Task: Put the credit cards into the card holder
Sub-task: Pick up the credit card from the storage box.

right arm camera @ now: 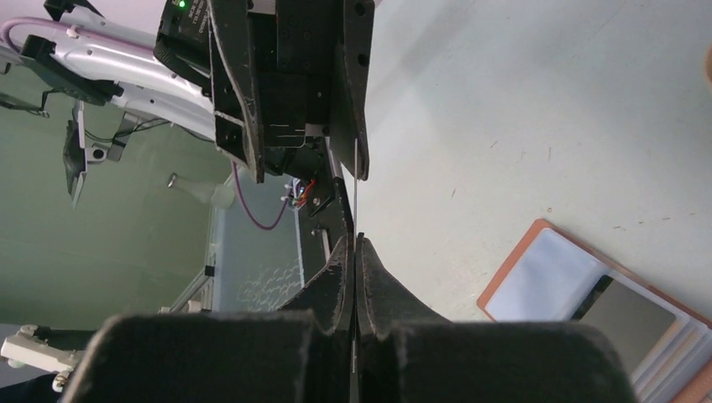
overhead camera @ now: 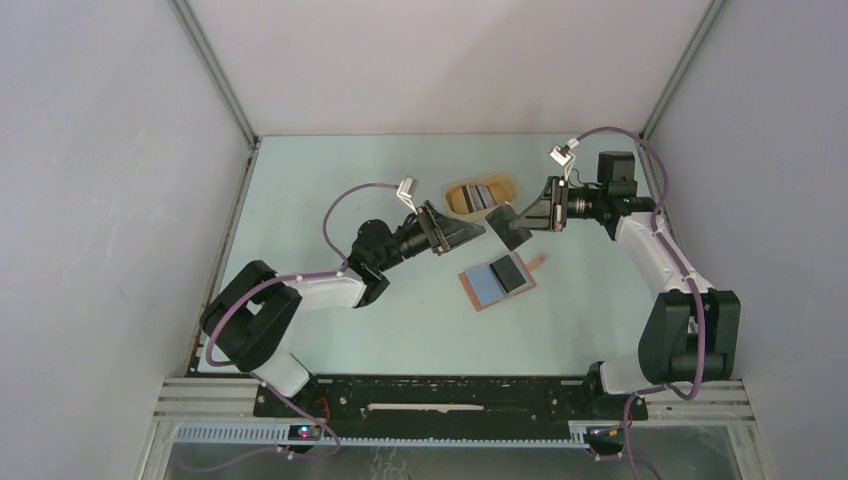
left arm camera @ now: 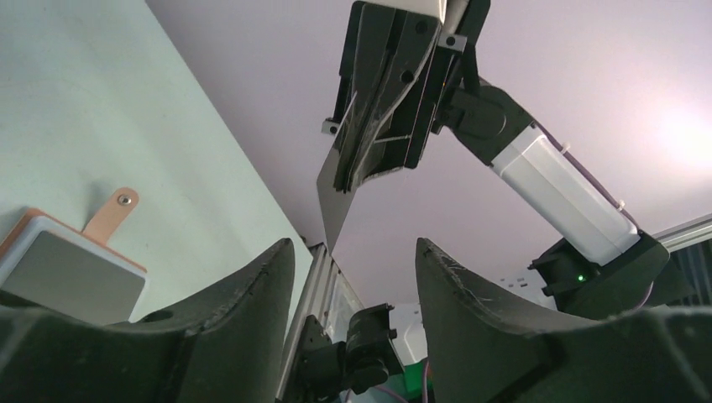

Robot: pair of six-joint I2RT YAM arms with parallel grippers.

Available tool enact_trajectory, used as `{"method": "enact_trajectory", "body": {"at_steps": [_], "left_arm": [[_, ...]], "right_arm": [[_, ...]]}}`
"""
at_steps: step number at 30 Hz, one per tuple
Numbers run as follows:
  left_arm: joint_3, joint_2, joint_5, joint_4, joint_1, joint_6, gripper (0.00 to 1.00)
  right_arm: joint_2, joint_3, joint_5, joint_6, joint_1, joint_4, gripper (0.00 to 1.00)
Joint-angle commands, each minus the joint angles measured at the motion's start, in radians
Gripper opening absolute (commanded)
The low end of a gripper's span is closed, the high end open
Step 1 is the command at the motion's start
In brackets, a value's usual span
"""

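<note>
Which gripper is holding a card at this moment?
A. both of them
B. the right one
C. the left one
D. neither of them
B: the right gripper is shut on a thin dark card held in the air, while the left gripper is open with nothing between its fingers.

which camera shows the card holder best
Top external: the card holder lies open and whole, snap tab included. Left wrist catches only a corner and the tab; right wrist crops it at the frame's lower right.
</note>
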Motion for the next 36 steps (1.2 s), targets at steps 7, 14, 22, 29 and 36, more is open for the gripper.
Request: {"method": "enact_trajectory", "body": {"at_steps": [7,14,22,29,36], "left_arm": [[0.038,0.025,-0.055,0.081,-0.032,-0.022,0.5],[0.06,0.042,-0.041,0.088,-0.038,-0.023,0.39],[0.081,0.078,-0.012,0.118,-0.038,-0.03,0.35],[0.089,0.101,0.048,0.129,-0.014,-0.016,0.01],[0.077,0.082,0.158,0.042,0.015,0.079,0.0]], "right_arm": [[-0.063,-0.023,-0.041,0.023,0.045,0.061,0.0],[-0.059,-0.032,-0.046,0.012,0.067,0.051,0.0],[-0.045,-0.036,-0.056,-0.008,0.08,0.034,0.0],[-0.032,-0.035,-0.053,-0.086,0.084,-0.024,0.05],[-0.04,-0.034,-0.029,-0.188,0.051,-0.105,0.43]]}}
